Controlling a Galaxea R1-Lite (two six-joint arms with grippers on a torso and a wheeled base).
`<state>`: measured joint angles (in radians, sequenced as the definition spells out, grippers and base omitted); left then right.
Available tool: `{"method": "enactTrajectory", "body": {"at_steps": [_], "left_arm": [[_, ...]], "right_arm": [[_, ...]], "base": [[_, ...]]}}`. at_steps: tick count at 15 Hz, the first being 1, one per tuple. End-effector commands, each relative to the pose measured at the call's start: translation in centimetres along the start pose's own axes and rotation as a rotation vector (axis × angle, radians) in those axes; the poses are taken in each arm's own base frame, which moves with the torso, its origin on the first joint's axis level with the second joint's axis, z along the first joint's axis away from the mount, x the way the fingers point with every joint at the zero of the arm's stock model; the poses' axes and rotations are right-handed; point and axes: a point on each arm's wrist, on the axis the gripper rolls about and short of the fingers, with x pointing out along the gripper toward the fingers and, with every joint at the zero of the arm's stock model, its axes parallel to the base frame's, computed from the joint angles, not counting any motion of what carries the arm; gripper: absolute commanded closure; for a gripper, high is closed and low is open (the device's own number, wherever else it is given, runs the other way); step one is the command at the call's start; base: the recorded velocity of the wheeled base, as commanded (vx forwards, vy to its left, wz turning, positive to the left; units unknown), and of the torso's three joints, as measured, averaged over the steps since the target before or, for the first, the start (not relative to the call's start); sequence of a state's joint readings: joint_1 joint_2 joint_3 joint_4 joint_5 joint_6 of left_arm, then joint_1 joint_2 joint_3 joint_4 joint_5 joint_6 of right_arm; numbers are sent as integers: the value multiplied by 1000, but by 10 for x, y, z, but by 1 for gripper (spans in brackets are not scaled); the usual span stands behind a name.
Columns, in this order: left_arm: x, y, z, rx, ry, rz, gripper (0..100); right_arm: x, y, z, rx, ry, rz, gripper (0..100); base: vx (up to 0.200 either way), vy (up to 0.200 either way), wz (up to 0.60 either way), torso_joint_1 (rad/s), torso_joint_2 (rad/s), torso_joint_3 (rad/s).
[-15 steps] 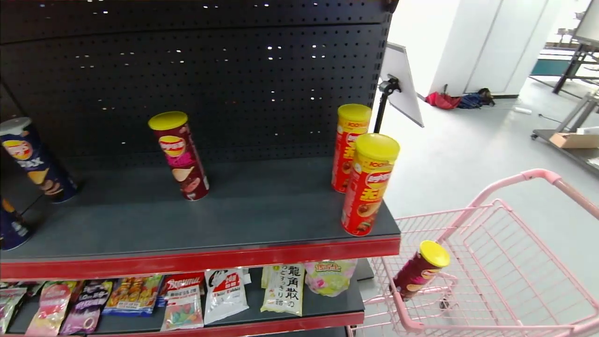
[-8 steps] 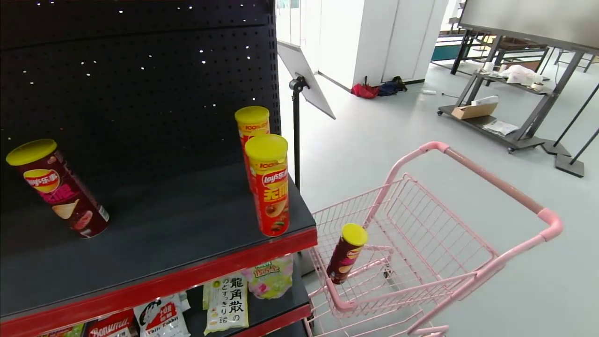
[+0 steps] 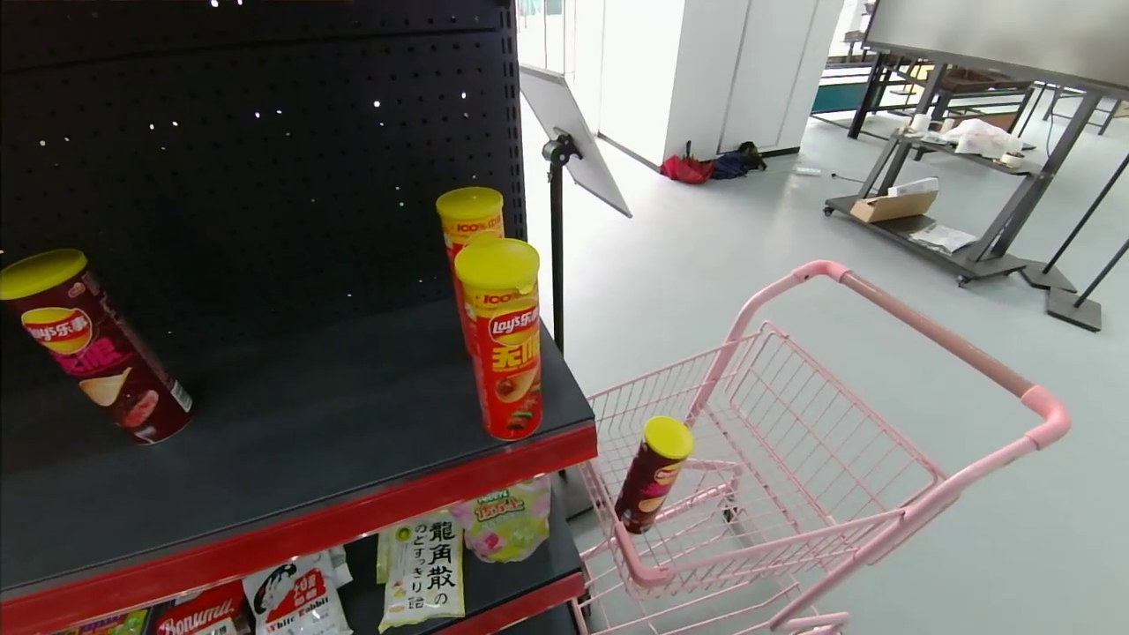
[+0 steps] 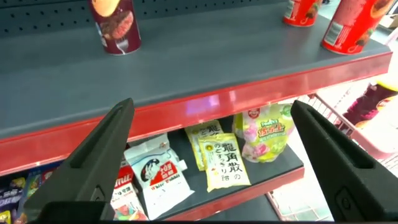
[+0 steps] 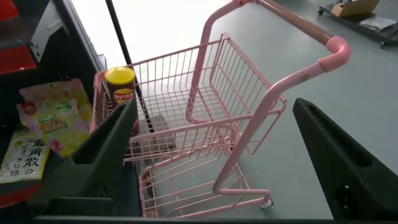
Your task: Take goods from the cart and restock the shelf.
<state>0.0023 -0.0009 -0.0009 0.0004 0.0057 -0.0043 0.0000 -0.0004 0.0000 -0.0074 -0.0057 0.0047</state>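
Now we have one can leaning in the cart, at 4 o'clock from the shelf corner, lid tipped toward 1 o'clock. Our right gripper faces it, jaws wide apart, and seems the nearer; our left gripper, likewise spread, points at the shelf instead.
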Motion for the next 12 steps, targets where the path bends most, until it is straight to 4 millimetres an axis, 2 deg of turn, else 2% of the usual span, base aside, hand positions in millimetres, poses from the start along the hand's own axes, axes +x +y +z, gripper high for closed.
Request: {"method": "enactTrajectory", "body": {"at_steps": [1, 12], "left_arm": [[0, 0, 0, 0, 0, 1, 0], [0, 0, 0, -2, 0, 1, 0]], "right_arm": [[0, 0, 0, 0, 0, 0, 0], [0, 0, 0, 1, 0, 0, 0]], "base": [[0, 0, 0, -144, 334, 203], [0, 0, 0, -147, 357, 212]]}}
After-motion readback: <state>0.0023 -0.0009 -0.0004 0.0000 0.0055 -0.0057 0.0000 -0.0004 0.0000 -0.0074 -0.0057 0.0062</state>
